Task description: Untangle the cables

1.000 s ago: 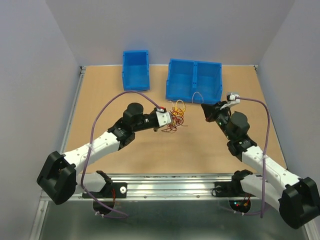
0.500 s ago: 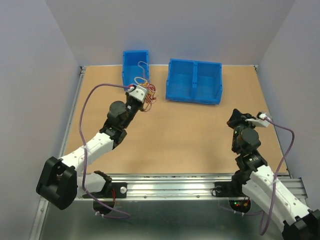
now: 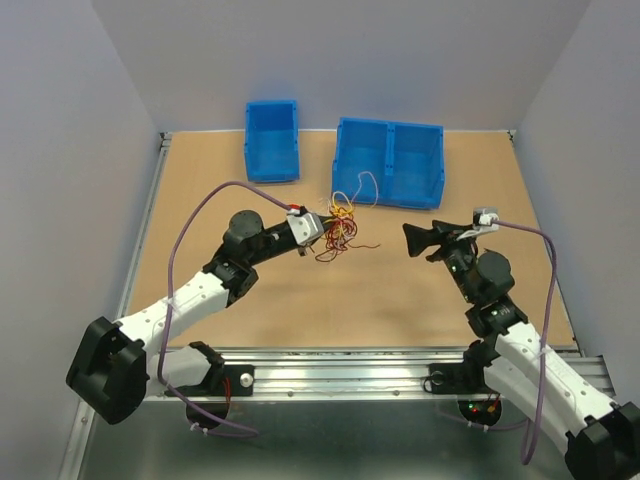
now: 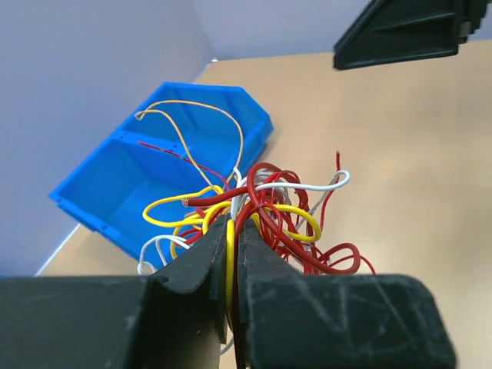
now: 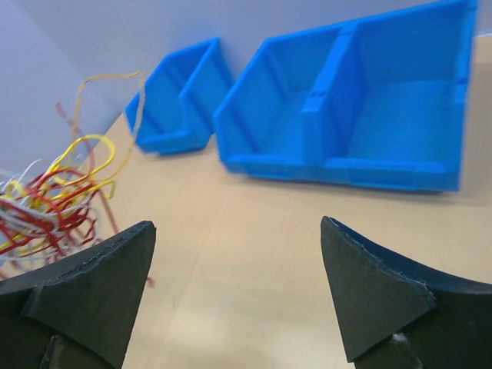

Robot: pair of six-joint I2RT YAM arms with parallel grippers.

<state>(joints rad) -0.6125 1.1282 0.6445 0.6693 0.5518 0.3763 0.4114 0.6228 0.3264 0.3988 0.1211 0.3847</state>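
Left gripper (image 3: 321,229), clamping the cables (image 3: 340,222), swung back to centre; right gripper (image 3: 413,238) gapes.

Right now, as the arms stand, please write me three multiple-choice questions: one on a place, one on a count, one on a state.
1. Where is the clump of cables?
A. inside a bin.
B. in the left arm's jaws, near the divided blue bin.
C. beside the right arm's base.
2. How many blue bins stand on the table?
A. two.
B. one.
C. four.
3. How are the right arm's jaws?
A. shut on a wire.
B. shut, empty.
C. open, empty.
Answers:
1 B, the left wrist view shows them pinching the wires.
2 A, a single blue bin and the divided one.
3 C, the right wrist view shows a wide empty gap.
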